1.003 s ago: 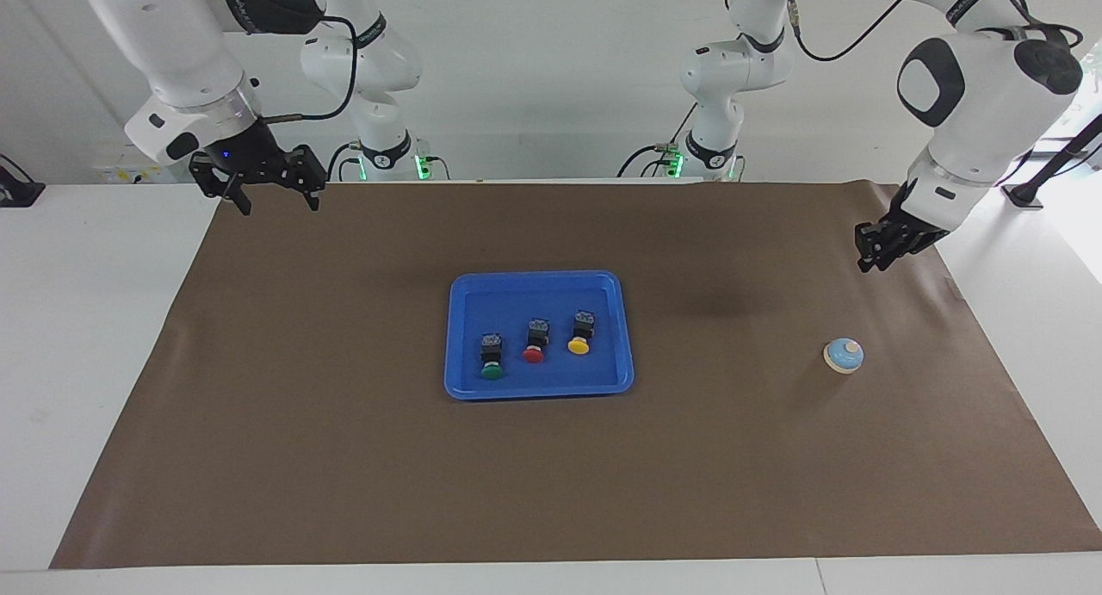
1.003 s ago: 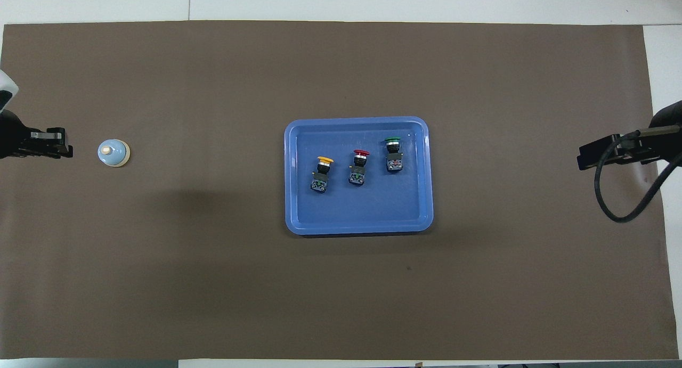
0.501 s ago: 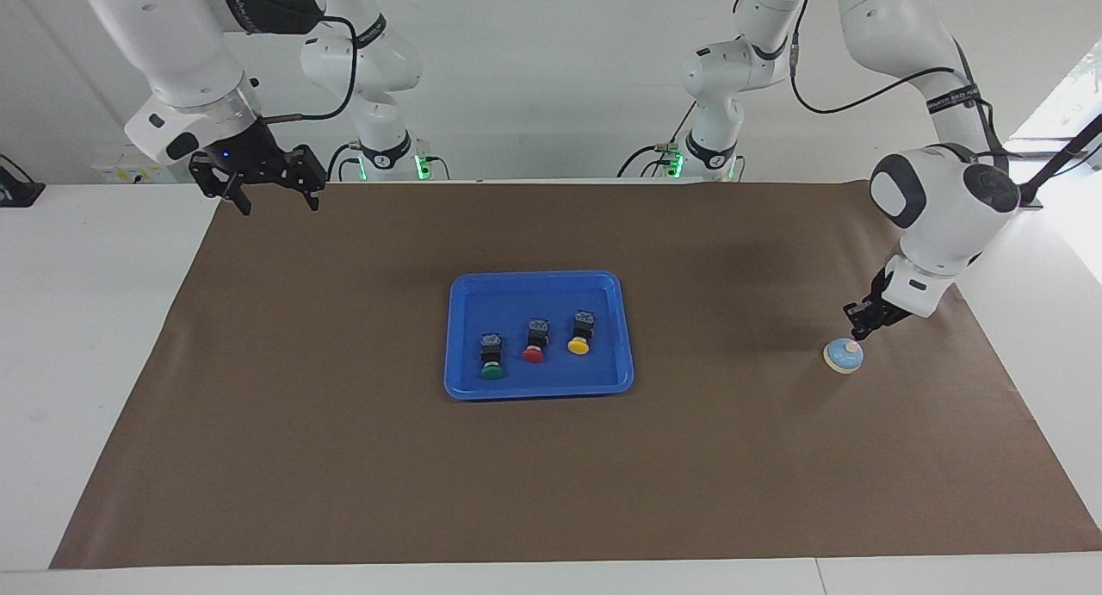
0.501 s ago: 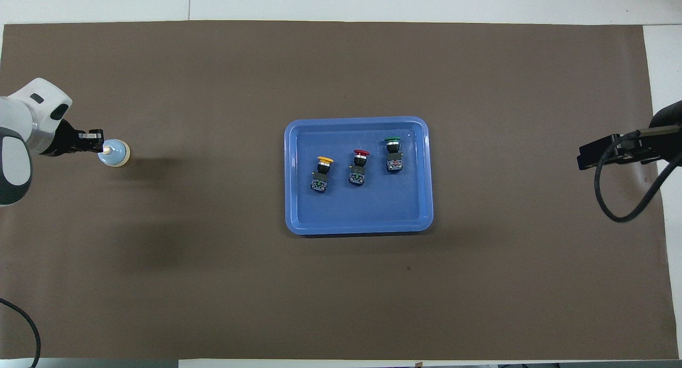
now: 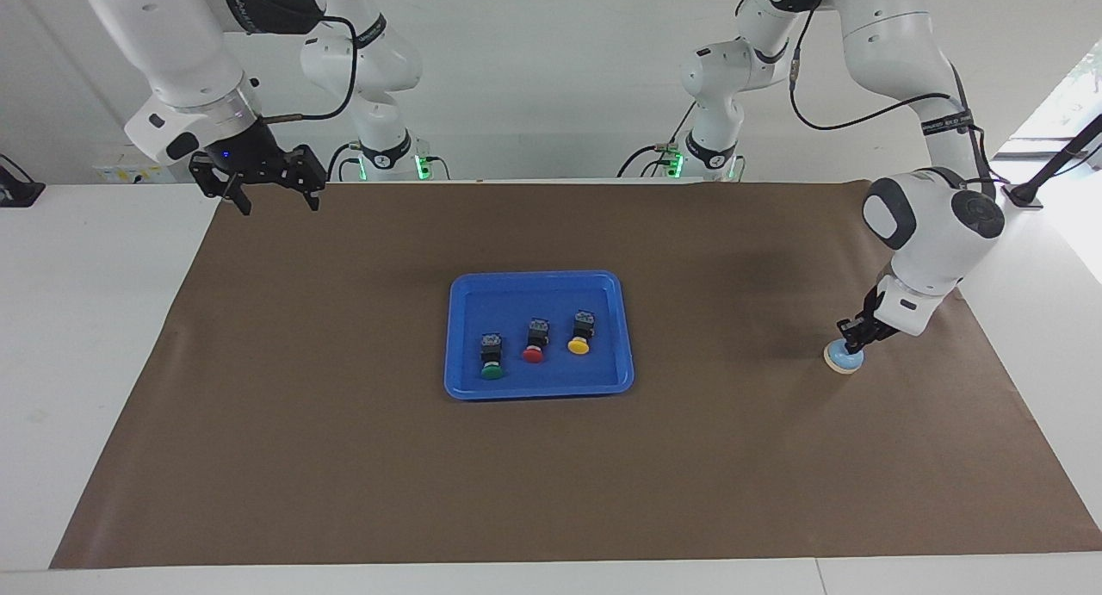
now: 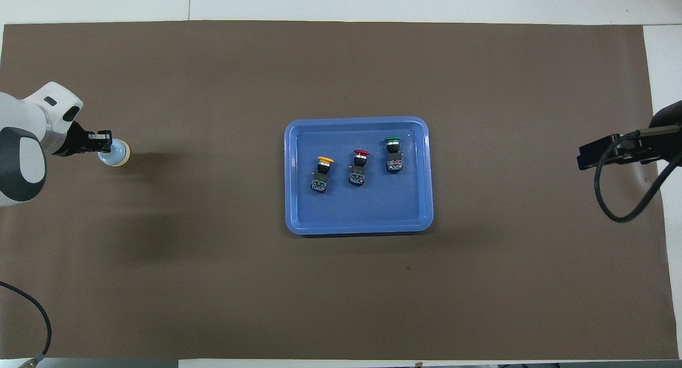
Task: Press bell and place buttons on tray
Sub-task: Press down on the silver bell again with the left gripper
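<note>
while the left gripper (image 5: 852,347) rests with its fingertips closed together on top of the bell (image 5: 843,360), the right gripper (image 5: 269,201) hangs with its fingers spread apart and nothing between them, over the edge of the brown mat (image 5: 551,474) at the right arm's end of the table (image 5: 86,319), about midway along that edge. the right arm waits there.

bell: a light-blue dome with a cream base rim, standing on the mat toward the left arm's end of the table, well apart from the tray (image 5: 540,388). in the facing view the closed fingertips meet the top of the dome where its knob sits; the knob itself is covered by the fingertips in both views. in the overhead view the gripper tip overlaps the edge of the dome on the side away from the tray.

tray: a bright blue rectangle with rounded corners and a raised rim, lying flat near the middle of the mat.

buttons: all three lie on their sides in the tray, in a slightly slanted row, caps pointing away from the robots. the yellow button (image 5: 580,334) lies toward the left arm's end, the red button (image 5: 535,341) in the middle, the green button (image 5: 491,357) toward the right arm's end and farthest from the robots. they lie near one another without touching, and none touches the rim.

a black cable (image 6: 620,195) loops beside the right gripper in the overhead view.
</note>
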`<action>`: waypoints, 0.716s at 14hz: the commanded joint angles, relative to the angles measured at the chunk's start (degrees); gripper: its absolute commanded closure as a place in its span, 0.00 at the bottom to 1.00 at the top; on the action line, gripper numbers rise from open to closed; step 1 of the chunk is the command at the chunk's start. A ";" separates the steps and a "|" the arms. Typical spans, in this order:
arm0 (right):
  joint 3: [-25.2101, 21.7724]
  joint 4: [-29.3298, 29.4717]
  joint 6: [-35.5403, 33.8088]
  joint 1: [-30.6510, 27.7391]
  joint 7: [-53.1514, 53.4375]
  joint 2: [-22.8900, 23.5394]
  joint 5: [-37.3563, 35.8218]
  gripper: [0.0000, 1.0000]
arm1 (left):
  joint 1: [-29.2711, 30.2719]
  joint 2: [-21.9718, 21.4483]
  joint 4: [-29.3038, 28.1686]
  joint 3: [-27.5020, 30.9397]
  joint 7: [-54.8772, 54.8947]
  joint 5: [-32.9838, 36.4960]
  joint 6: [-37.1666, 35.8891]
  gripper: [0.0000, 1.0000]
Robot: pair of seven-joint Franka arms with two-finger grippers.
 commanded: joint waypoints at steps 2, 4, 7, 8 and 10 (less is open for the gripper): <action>0.29 -1.14 0.44 -0.48 -0.35 -0.93 -0.61 0.00 | -0.48 -1.55 6.49 -0.30 0.01 0.60 -11.12 0.45; 0.29 -1.14 0.44 -0.48 -0.35 -0.93 -0.52 0.00 | -1.52 -4.97 8.88 -0.56 -0.60 0.60 -18.59 0.21; 0.29 -1.14 0.44 -0.48 -0.35 -0.93 -0.52 0.00 | -3.37 -10.95 9.15 -0.56 -1.23 0.69 -29.06 0.00; 0.29 -1.14 0.44 -0.48 -0.35 -0.93 -0.52 0.00 | -3.38 -12.97 9.15 -0.65 -1.14 0.60 -30.13 0.00; 0.29 -1.14 0.44 -0.48 -0.35 -0.93 -0.61 0.00 | -3.38 -14.83 11.59 -0.83 -1.05 0.17 -35.99 0.00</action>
